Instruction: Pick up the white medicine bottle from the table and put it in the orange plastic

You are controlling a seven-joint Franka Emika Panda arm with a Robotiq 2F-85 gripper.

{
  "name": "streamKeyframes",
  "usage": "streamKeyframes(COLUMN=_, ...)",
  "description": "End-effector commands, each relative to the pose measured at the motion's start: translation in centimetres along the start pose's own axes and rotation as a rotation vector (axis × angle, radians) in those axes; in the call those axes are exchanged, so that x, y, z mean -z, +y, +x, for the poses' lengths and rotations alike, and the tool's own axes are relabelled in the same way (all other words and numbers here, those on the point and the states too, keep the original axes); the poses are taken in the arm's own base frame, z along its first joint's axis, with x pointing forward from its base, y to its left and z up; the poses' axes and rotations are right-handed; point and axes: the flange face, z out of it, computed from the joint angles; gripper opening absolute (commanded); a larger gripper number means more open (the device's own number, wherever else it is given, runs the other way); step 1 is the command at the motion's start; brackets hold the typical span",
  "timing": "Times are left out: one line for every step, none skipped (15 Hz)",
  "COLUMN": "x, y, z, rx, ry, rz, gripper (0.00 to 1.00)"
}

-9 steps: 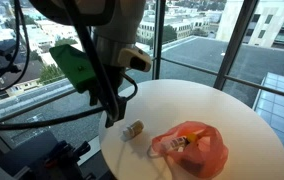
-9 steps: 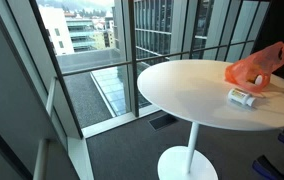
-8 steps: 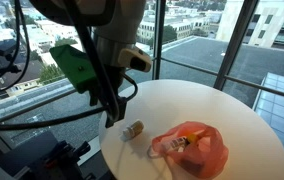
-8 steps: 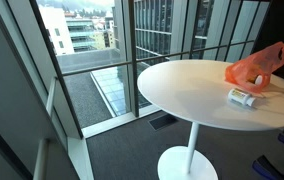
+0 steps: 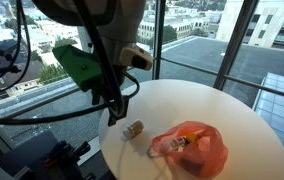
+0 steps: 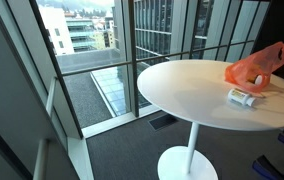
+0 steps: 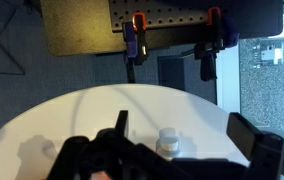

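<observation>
The gripper [image 7: 182, 128] stands wide open and holds nothing. In the wrist view its two dark fingers [image 7: 119, 123] come up from the bottom edge, well apart, with tabletop and the bottle between them. In an exterior view the gripper [image 5: 115, 108] hangs above the left edge of the table, fingertips pointing down and clear of the surface.

Just below the gripper and slightly to one side, the bottle [image 5: 133, 129] lies on its side on the table [image 5: 222, 110], touching neither finger. From the wrist it shows in the gap between the fingers, capped end [image 7: 167, 143] towards the camera, nearer to one finger than the other.

Further out from the gripper, past the bottle, sits the orange bag [image 5: 194, 148], crumpled and loosely open on the tabletop, with something pale and small inside that is too small to make out. Bottle and bag are near each other but apart. The exterior view from across the room shows the same pair: the bottle [image 6: 243, 97] lying in front of the bag [image 6: 257, 65] on the round white table [image 6: 182, 90], which stands on a single central leg [image 6: 190, 135].

Beyond the table's far edge the wrist view shows a dark perforated board [image 7: 92, 30] with two clamps [image 7: 133, 28] on it. Tall windows [image 6: 132, 40] surround the table, with buildings outside.
</observation>
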Motion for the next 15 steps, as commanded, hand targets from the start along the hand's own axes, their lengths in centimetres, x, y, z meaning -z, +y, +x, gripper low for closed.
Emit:
streamKeyframes(x=0.3, y=-0.8, z=2.4, rx=0.011, ry=0.014, rz=-0.020, gripper=1.00)
streamKeyframes(x=0.1, y=-1.1, z=3.0, rx=0.019, ry=0.013, rz=-0.025, gripper=1.00)
streamKeyframes(x=0.0, y=-1.6, z=3.8, rx=0.030, ry=0.016, rz=-0.032, gripper=1.00)
streamKeyframes(x=-0.2, y=-2.2, z=4.6, rx=0.043, ry=0.020, rz=-0.042, gripper=1.00)
streamKeyframes(x=-0.4, y=-2.7, z=5.4, rx=0.052, ry=0.025, rz=-0.047, gripper=1.00)
streamKeyframes(x=-0.6, y=-3.3, z=6.3, rx=0.067, ry=0.032, rz=-0.058, gripper=1.00)
streamKeyframes(x=-0.9, y=-3.9, z=7.1, rx=0.080, ry=0.040, rz=-0.068, gripper=1.00)
streamKeyframes(x=-1.3, y=-4.5, z=8.0, rx=0.094, ry=0.045, rz=-0.085, gripper=1.00)
streamKeyframes(x=-1.8, y=-4.9, z=8.8, rx=0.106, ry=0.045, rz=-0.097, gripper=1.00)
streamKeyframes(x=-2.6, y=-5.3, z=9.7, rx=0.116, ry=0.045, rz=-0.110, gripper=1.00)
streamKeyframes(x=-3.4, y=-5.6, z=10.5, rx=0.123, ry=0.044, rz=-0.118, gripper=1.00)
streamKeyframes(x=-4.1, y=-5.8, z=11.3, rx=0.129, ry=0.043, rz=-0.125, gripper=1.00)
streamKeyframes(x=-4.9, y=-6.0, z=12.0, rx=0.134, ry=0.050, rz=-0.134, gripper=1.00)
streamKeyframes(x=-5.7, y=-6.3, z=12.7, rx=0.138, ry=0.057, rz=-0.140, gripper=1.00)
streamKeyframes(x=-6.5, y=-6.4, z=13.4, rx=0.141, ry=0.067, rz=-0.148, gripper=1.00)
